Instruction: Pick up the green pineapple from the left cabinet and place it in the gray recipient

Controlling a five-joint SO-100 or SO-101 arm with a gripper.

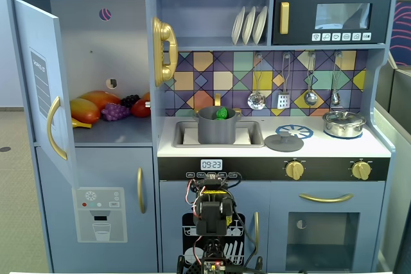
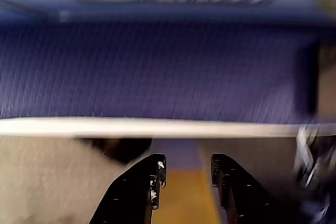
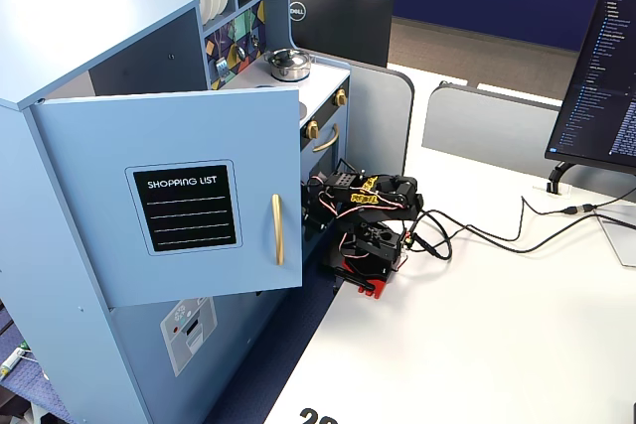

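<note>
The green pineapple [image 1: 222, 113] sits inside the gray recipient [image 1: 215, 130], a dark gray pot standing in the sink; only its top shows above the rim. The left cabinet [image 1: 96, 49] stands with its door [image 1: 40, 81] swung open; the door also shows in a fixed view [image 3: 169, 196]. My arm [image 1: 214, 213] is folded low in front of the kitchen, well below the pot; it also shows in a fixed view [image 3: 370, 217]. In the wrist view my gripper [image 2: 188, 164] is open and empty, facing blurred blue carpet and a white edge.
In the cabinet lie an orange-yellow mango [image 1: 87, 108], purple grapes [image 1: 115, 112] and a red fruit [image 1: 141, 108]. A gray lid [image 1: 284, 142] and a steel pot [image 1: 343, 123] stand on the counter. A monitor [image 3: 596, 76] and cables [image 3: 497, 230] are on the white table.
</note>
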